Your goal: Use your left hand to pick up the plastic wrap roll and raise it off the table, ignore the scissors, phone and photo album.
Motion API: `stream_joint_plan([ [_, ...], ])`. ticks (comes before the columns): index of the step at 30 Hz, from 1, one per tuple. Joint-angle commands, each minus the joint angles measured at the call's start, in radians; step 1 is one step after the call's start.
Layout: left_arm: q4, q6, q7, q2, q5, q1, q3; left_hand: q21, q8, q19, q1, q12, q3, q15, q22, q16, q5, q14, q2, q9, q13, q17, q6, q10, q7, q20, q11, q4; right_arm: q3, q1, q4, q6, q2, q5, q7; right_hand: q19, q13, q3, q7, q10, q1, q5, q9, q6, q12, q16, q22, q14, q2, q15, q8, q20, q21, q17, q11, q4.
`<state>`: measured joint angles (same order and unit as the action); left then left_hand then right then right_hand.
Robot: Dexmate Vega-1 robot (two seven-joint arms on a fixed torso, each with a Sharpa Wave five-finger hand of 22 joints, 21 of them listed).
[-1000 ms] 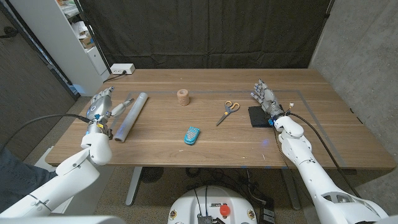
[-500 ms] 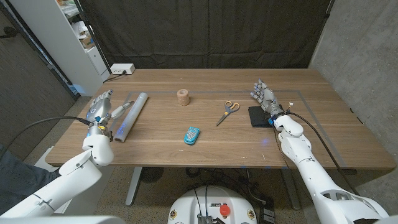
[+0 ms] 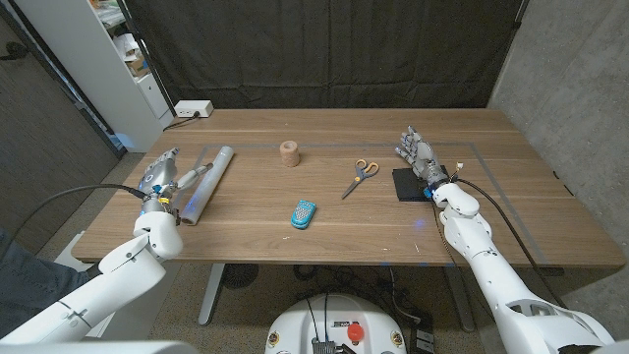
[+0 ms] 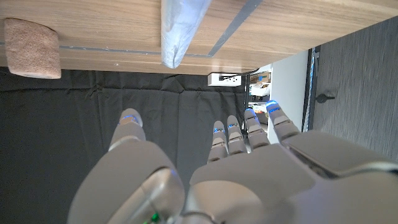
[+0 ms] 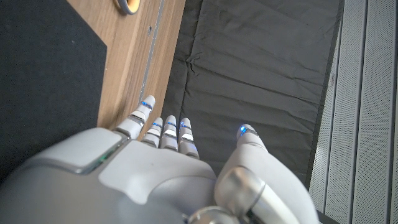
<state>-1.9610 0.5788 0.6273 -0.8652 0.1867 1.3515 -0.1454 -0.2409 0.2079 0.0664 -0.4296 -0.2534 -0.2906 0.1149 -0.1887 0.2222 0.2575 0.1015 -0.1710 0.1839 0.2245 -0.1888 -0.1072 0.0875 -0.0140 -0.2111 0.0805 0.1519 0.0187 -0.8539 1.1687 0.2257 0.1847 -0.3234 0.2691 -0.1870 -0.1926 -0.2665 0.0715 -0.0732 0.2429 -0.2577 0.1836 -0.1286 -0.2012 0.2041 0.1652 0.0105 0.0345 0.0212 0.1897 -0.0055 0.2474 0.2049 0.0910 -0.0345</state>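
Here a long wooden bench (image 3: 324,216) with a pale taped outline stands before a black curtain (image 3: 324,49); a grey wall rises on the right, a white shelf unit (image 3: 98,59) on the left, a white power strip (image 3: 193,109) at the far edge. The plastic wrap roll (image 3: 206,183) lies slantwise at the bench's left, just beside the left hand (image 3: 160,177), whose fingers are spread and hold nothing; the right hand (image 3: 421,155), likewise spread and empty, hovers by the black photo album (image 3: 410,184). Between them lie scissors (image 3: 360,177), a blue phone (image 3: 304,213) and a small tan cylinder (image 3: 288,152).
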Motion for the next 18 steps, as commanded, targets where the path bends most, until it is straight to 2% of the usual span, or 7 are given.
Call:
stream_joint_plan([
  [1, 0.008, 0.043, -0.032, 0.002, -0.063, -0.036, -0.037, -0.02, 0.004, 0.04, -0.011, -0.01, 0.012, 0.004, -0.007, 0.007, 0.013, 0.022, -0.002, 0.006, 0.005, -0.003, -0.023, 0.008, 0.003, -0.005, 0.006, -0.001, -0.004, -0.002, -0.017, 0.002, -0.002, -0.004, 0.011, -0.006, -0.003, -0.005, 0.0, -0.006, 0.009, 0.004, 0.005, -0.008, 0.0, 0.001, 0.004, -0.007, 0.006, 0.008, 0.006, -0.002, -0.003, 0.001, 0.0, -0.006],
  [7, -0.029, 0.148, -0.097, -0.044, -0.076, -0.075, -0.073, -0.032, 0.011, 0.082, -0.028, -0.018, 0.018, 0.003, -0.009, 0.013, 0.022, 0.046, 0.007, 0.007, 0.008, -0.004, -0.046, 0.027, 0.005, -0.005, 0.003, 0.0, -0.005, -0.001, -0.018, 0.006, -0.001, -0.004, 0.015, -0.007, -0.003, -0.004, 0.0, -0.006, 0.009, 0.004, 0.005, -0.008, 0.0, 0.0, 0.004, -0.005, 0.005, 0.009, 0.006, -0.001, -0.006, 0.001, 0.001, -0.008],
  [18, -0.045, 0.22, -0.125, -0.07, -0.078, -0.145, -0.148, -0.04, 0.018, 0.118, -0.055, -0.023, 0.019, 0.006, -0.01, 0.011, 0.032, 0.052, 0.017, 0.008, 0.011, -0.005, -0.071, 0.04, 0.003, -0.006, -0.004, 0.003, -0.015, 0.0, -0.034, 0.018, -0.002, -0.011, 0.023, -0.009, -0.003, -0.003, -0.002, -0.005, 0.008, 0.005, 0.005, -0.009, 0.0, 0.001, 0.004, -0.006, 0.005, 0.01, 0.006, 0.0, -0.01, 0.001, -0.001, -0.009],
])
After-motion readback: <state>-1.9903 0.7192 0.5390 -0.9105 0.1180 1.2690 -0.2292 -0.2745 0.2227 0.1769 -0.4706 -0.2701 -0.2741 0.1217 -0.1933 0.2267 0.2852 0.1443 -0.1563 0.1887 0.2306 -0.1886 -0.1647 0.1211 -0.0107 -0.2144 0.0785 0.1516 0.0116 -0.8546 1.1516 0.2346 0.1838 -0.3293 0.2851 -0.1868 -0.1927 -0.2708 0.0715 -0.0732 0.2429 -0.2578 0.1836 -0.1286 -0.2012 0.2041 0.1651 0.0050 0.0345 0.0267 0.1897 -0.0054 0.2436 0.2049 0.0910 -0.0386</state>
